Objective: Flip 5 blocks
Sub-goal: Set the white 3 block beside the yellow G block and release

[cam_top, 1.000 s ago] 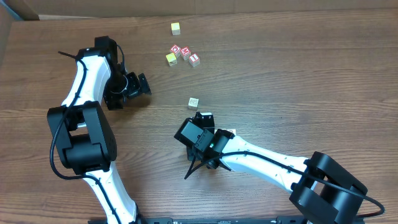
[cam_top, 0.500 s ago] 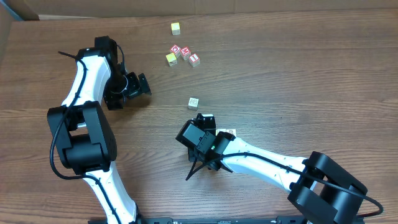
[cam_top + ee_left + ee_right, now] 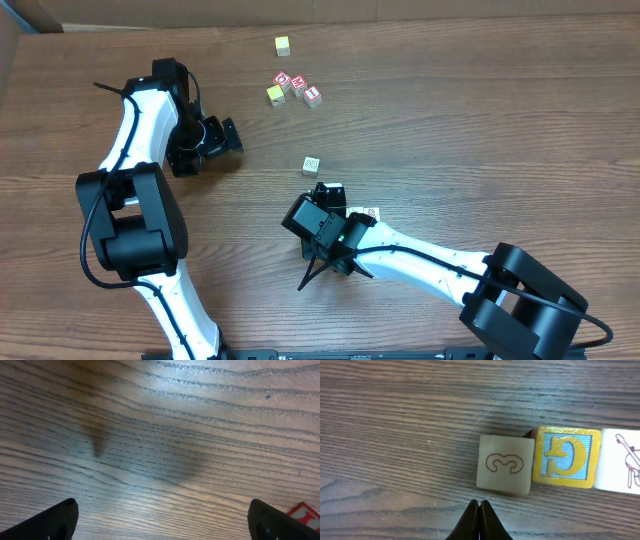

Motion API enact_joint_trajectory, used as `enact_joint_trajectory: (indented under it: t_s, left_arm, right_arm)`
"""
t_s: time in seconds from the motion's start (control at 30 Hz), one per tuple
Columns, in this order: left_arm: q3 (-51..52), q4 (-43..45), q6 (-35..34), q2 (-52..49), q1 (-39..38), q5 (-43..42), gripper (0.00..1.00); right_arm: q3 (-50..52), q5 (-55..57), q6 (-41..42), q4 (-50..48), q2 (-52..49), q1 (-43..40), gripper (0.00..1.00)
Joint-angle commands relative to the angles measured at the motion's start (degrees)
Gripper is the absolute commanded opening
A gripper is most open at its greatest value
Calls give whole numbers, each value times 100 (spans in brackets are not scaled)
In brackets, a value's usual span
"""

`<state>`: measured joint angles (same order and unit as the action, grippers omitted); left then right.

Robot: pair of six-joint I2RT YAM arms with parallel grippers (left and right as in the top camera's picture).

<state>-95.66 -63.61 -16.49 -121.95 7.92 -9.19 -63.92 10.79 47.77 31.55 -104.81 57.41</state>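
Jaws of the right gripper (image 3: pixel 479 521) have just pressed fully together, empty, tips just short of the cream block (image 3: pixel 505 465), which touches the yellow-rimmed block (image 3: pixel 565 457) on the table (image 3: pixel 395 420); likely a nudge-flip next. Left gripper (image 3: pixel 162 515) stays spread.

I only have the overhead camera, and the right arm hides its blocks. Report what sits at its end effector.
Observer: Three in a row: a cream block printed with a 3, a yellow-edged block with a blue face, and a third block cut by the frame edge.
Operator: Say whether it holds one.
Observer: No. The right end effector is shut, empty, tips beside the cream block, not around it.
Operator: Now the left.
Observer: The left end effector is open over bare table; a red block peeks in at lower right.
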Motion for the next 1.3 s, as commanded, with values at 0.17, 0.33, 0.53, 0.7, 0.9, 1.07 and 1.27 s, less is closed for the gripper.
enact_joint_trajectory:
  t_s: [0.17,0.33,0.53,0.7,0.9,1.07,1.27]
  left_arm:
    - [-57,2,-7,125,-7,20,100]
    - [-57,2,-4,125,-7,22,100]
    - [-57,2,-4,125,-7,22,100]
    - [-57,2,-4,125,-7,20,100]
    - [-57,2,-7,127,-7,22,100]
    - [-57,2,-4,125,-7,20,100]
    - [-57,2,-4,127,-7,20,100]
  right_arm:
    - [72,201,26,-4,-76,15,4]
    - [87,203,28,-4,-81,15,4]
    - [87,251,28,-7,-87,-2,4]
    - [87,295,26,-52,-105,-17,4]
    - [87,476,22,-74,-105,-28,4]
    - [87,483,20,-101,-103,-28,4]
    - [87,610,2,-131,-105,-28,4]
